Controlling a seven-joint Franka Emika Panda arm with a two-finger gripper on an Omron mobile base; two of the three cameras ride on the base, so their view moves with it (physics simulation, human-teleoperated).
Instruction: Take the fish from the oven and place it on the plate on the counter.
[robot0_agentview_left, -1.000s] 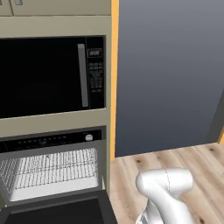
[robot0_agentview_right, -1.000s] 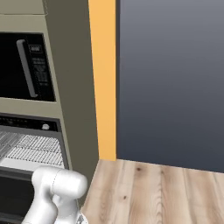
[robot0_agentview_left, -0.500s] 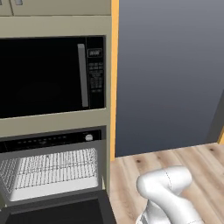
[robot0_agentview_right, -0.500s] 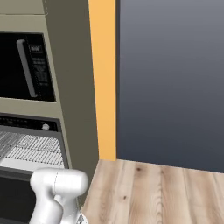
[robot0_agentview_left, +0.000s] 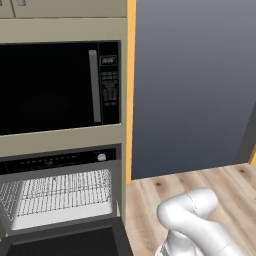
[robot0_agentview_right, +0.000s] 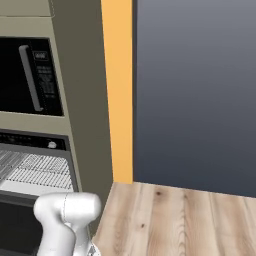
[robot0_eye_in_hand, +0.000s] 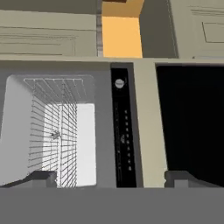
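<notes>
The oven (robot0_agentview_left: 60, 195) stands with its door (robot0_agentview_left: 65, 242) folded down and its grey wire racks bare to the room; it also appears at the lower left as the oven (robot0_agentview_right: 35, 170). In the rolled hand view the oven cavity (robot0_eye_in_hand: 57, 135) lies left of its control strip (robot0_eye_in_hand: 124, 140) and silver knob (robot0_eye_in_hand: 119, 83). A small greyish speck (robot0_eye_in_hand: 55, 134) sits on the rack; it may be the fish, too small to tell. My gripper (robot0_eye_in_hand: 111, 178) is open in front of the oven, fingertips (robot0_eye_in_hand: 41, 177) wide apart and holding nothing. The plate is out of view, but the counter's edge shows at the top of the hand view.
A black microwave (robot0_agentview_left: 55, 85) with a vertical grey handle sits above the oven. To the right run an orange strip (robot0_agentview_right: 117, 90), a dark grey wall (robot0_agentview_right: 195, 90) and wooden floor (robot0_agentview_right: 175, 220). My white arm (robot0_agentview_left: 192, 220) bends low in front.
</notes>
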